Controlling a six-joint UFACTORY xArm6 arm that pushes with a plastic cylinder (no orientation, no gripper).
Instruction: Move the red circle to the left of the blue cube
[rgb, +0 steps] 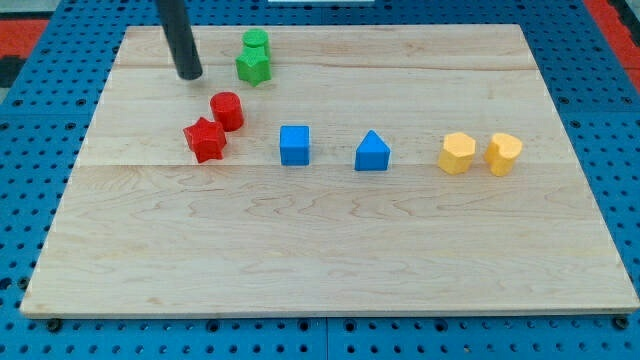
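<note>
The red circle (228, 109) stands on the wooden board (330, 250), up and to the left of the blue cube (294, 144). A red star (205, 139) touches the red circle at its lower left. My tip (190, 75) rests on the board above and to the left of the red circle, a short gap away, and left of the green blocks. The rod rises out of the view's top.
A green circle (256, 43) and a green star (254, 67) sit together near the top. A blue triangle (372, 152) lies right of the blue cube. Two yellow blocks (457, 153) (503, 153) lie further right. Blue pegboard (30, 120) surrounds the board.
</note>
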